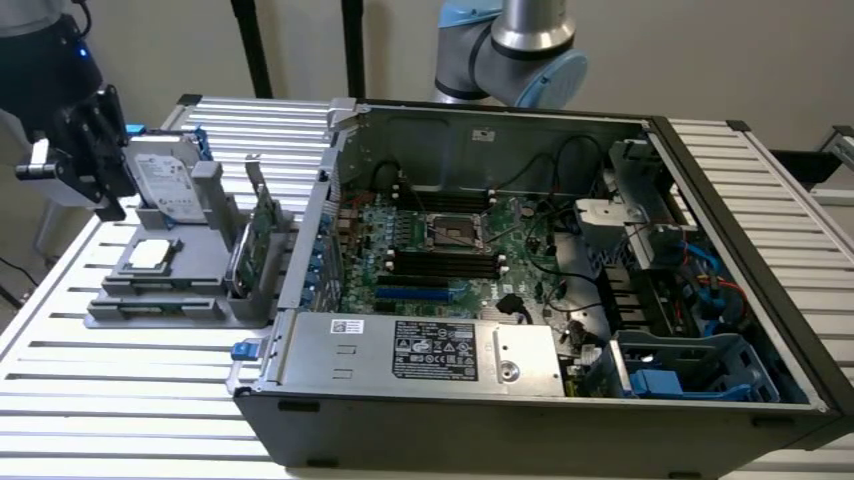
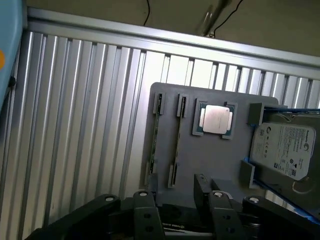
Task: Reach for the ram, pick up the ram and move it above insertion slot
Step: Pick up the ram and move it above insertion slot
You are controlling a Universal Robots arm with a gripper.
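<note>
Ram (image 2: pixel 155 140) on edge, lengthwise in holder (image 2: pixel 225 160) slot

Exterior view: bright, even light, no hard shadows. The slats (image 1: pixel 107 380) on the exterior view's left are near-white, close to washed out. Case (image 1: pixel 747 250) interior darker; its walls shade the board (image 1: pixel 387 290). Soft sheen on the power-supply cover (image 1: pixel 347 350).

Wrist view: dimmer, greyer cast. Pale streaks of reflected light run along the slats (image 2: pixel 75 125). Processor lid (image 2: pixel 216 120) glares pale. Gripper (image 2: pixel 175 195) dark, underlit.
</note>
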